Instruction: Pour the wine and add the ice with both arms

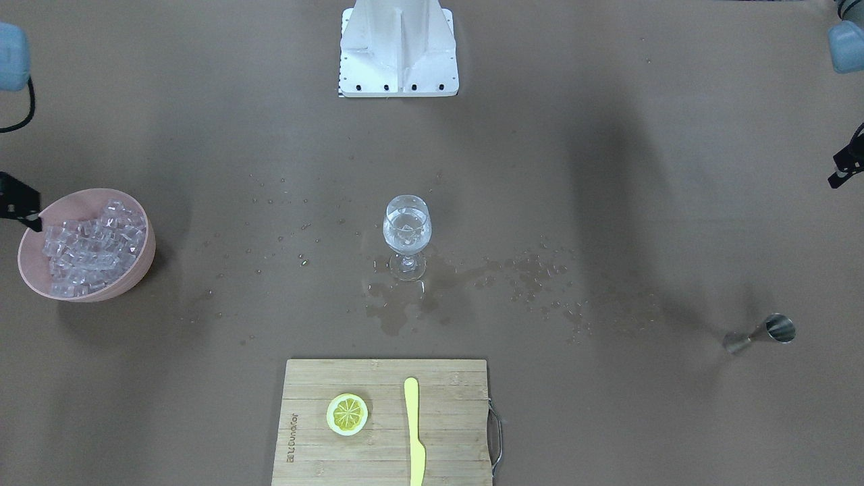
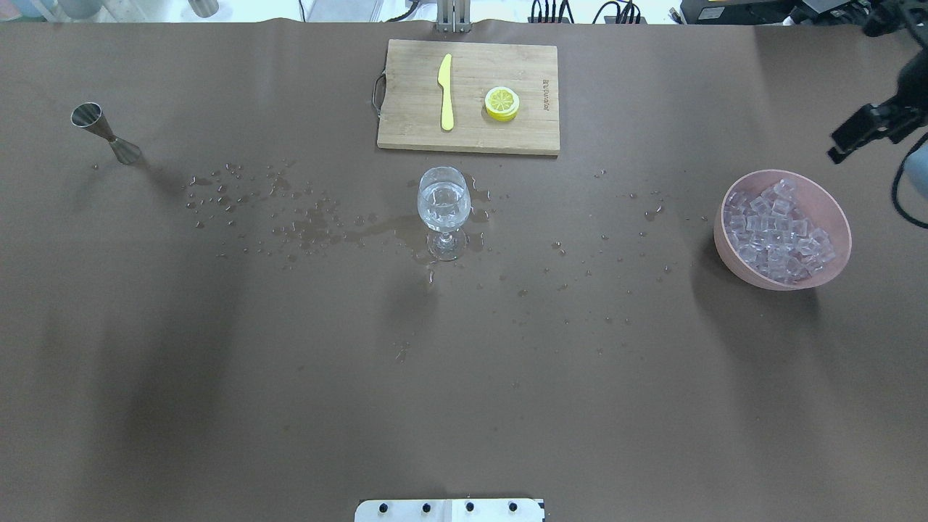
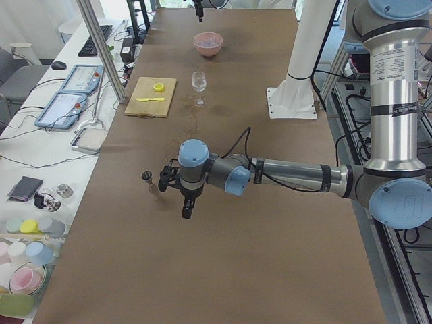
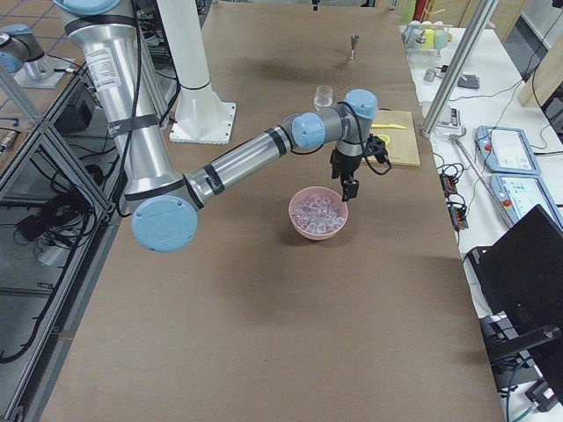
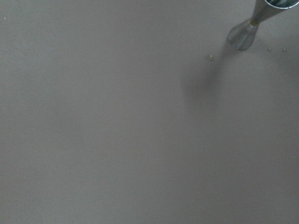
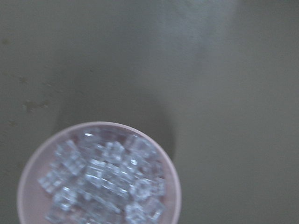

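A stemmed wine glass [image 1: 407, 233] stands mid-table, holding clear liquid and what looks like ice. The ice [image 1: 91, 246] is heaped in a pink bowl [image 1: 145, 233], which also shows in the right wrist view [image 6: 28, 177]. A steel jigger [image 1: 759, 335] stands upright at the other end. My right gripper [image 2: 841, 151] hangs just beyond the bowl's far edge, above the table and holding nothing. My left gripper [image 3: 186, 212] points down beside the jigger [image 3: 148, 181], apart from it. I cannot tell whether either gripper is open or shut.
A bamboo cutting board [image 1: 378, 452] at the operators' edge carries a lemon slice [image 1: 347, 414] and a yellow knife [image 1: 413, 432]. A puddle and droplets [image 1: 398, 307] spread around the glass. The white stand [image 1: 398, 50] is at the robot's side.
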